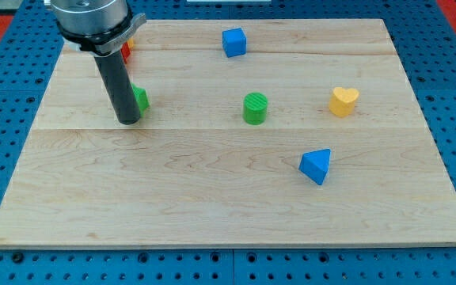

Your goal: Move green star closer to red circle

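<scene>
Camera view, my tip [128, 121]: a bare rod with nothing to grip, resting on the wooden board [212, 198] at the view's left, touching the green star [140, 99], seemingly to push it.
Green star: mostly hidden behind the rod; shape unclear.
Red circle [125, 51]: just above, near the top-left corner, largely hidden.

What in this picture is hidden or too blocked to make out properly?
- Green block, camera view: mostly behind my rod, so its star shape cannot be confirmed.
- Red block, camera view: only a sliver shows beside the arm's housing; shape unreadable.
- My tip: whether it touches the green block is unclear.
- Orange sliver: nearly all covered.
</scene>
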Controlling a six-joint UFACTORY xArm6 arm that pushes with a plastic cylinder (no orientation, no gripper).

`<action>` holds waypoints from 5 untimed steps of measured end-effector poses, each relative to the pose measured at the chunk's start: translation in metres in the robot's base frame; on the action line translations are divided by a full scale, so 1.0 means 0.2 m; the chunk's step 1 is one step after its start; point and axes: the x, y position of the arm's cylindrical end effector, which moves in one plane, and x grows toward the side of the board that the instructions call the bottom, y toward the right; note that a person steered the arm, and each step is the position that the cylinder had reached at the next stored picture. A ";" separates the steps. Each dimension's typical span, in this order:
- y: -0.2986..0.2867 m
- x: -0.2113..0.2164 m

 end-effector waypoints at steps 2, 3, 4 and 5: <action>0.13 -0.09; -0.03 -0.14; -0.13 -0.14; -0.13 -0.13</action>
